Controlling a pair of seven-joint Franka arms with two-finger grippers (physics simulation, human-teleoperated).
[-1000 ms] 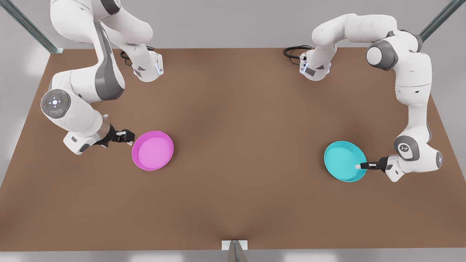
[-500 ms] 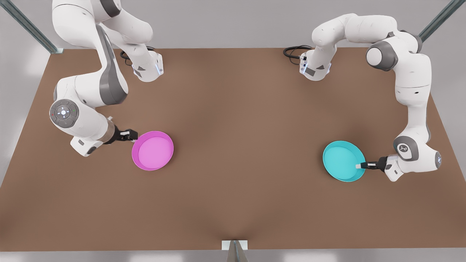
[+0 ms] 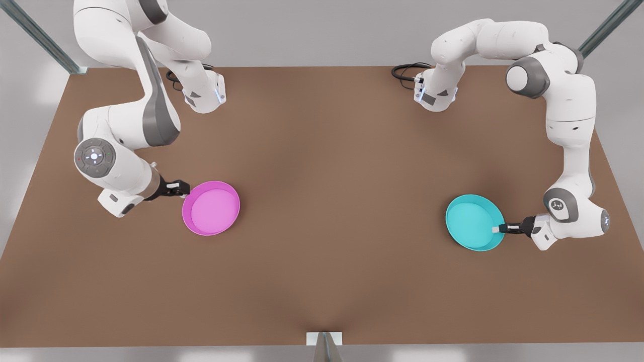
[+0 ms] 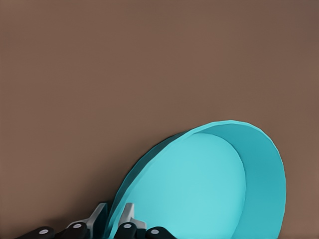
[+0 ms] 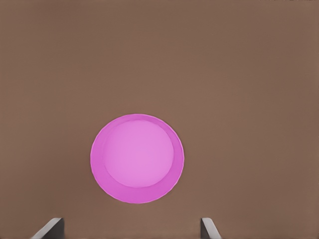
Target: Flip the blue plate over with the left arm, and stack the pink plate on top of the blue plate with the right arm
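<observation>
Pink plate point(image 3: 211, 208) and blue plate point(image 3: 474, 222) lie open side up on the brown desk point(image 3: 322, 151).
Near the desk's left edge, the right gripper point(image 3: 182, 190) waits just beside the pink plate, fingers wide apart. Near the right edge, the left gripper point(image 3: 497, 229) pinches the blue plate's rim.

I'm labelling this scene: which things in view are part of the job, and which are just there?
Job: blue plate, rim pinched by left gripper; pink plate; right gripper, open beside it.
Just there: brown table; black cables.
</observation>
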